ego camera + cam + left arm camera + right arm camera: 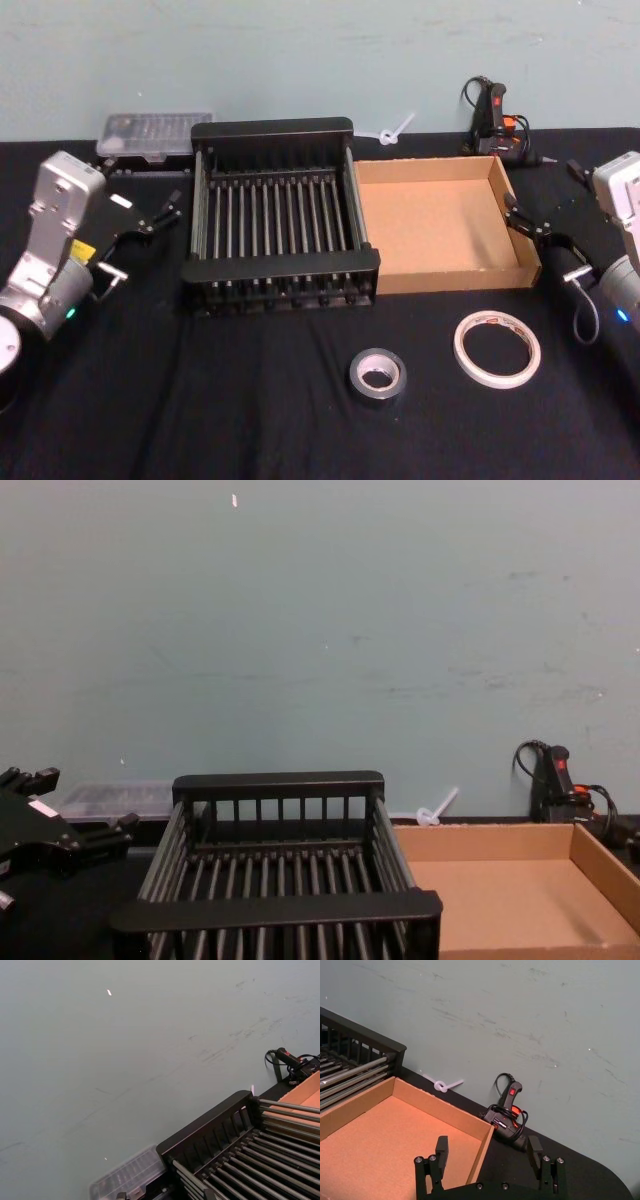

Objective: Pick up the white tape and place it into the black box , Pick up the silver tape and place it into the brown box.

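Both tapes lie flat on the black worktop point(260, 420) at the front, prob. laid out as start positions: white tape point(497, 347) front right, w/ the silver tape point(378, 373) just beside it to its left, apart, neither touched. Behind them the two targets sit side by side, touching: black box point(282, 132) in the middle, brown box point(460, 272) on its right, both w/ nothing inside. So no part of the task is done yet. Layout looks crossed on purpose: white roll sits in front of the brown box but has to go to the black one, so each roll needs a diagonal carry. Left hand point(142, 222) hovers off the black box's left side, clear of it, fingers look parted, holding nothing. Right hand point(487, 1152) hangs by the brown box's far right corner, jaws spread wide, nothing between them; right wrist view shows one finger over the box floor and the other outside its wall. Clutter at the back by the wall: clear plastic case point(155, 134), a black tool w/ cord point(493, 120), a white zip tie point(390, 133), all well away from the tapes.
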Tool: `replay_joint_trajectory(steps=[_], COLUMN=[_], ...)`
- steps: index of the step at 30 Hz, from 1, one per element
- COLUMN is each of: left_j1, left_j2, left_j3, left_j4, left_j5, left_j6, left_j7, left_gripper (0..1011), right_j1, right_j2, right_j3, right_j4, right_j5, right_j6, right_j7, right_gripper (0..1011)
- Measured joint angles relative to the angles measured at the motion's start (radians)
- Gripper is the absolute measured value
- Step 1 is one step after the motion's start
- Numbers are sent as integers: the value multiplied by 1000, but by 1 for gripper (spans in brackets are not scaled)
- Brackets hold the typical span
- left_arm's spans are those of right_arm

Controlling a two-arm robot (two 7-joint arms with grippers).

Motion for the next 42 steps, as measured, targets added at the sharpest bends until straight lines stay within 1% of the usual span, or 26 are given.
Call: replay_joint_trajectory(steps=[42], left_j1=[0], left_j2=[0], left_j3=[0], left_j4=[0], left_j5=[0], left_j6=[0], left_j7=[0], left_gripper=[1001], right_j1=[0], right_j2=[0], right_j3=[0], right_j4=[0], right_j5=[0], right_j6=[0], right_j7=[0], right_gripper=[1002])
